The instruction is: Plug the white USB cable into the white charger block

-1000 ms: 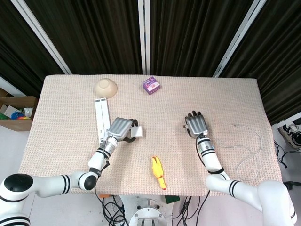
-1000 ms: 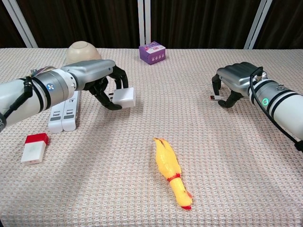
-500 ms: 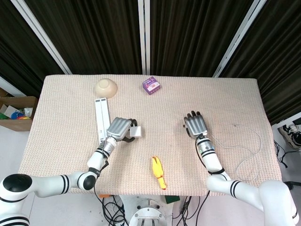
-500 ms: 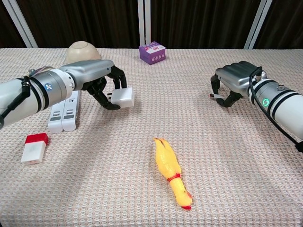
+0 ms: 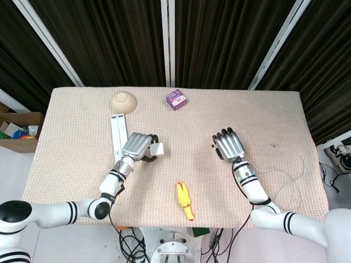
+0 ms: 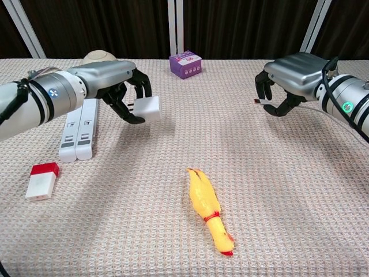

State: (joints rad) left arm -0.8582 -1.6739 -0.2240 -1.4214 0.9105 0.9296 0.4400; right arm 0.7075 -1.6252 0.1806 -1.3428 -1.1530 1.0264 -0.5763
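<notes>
Now that both robot hands have risen off the tabletop (image 6: 277,190), the left robot hand (image 6: 124,86) pinches the white charger block (image 6: 147,108) at left-centre; the right robot hand (image 6: 288,78) pinches the USB cable plug (image 6: 260,102) at right, ready for alignment.

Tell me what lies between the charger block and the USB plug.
Only bare tablecloth separates the charger block from the USB plug, clearest in the chest view; the rubber chicken lies nearer the camera, off that line.

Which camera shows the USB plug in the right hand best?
The chest view: the USB plug sticks out sideways from under the right hand. In the head view, the hand's back covers all but the plug's tip.
</notes>
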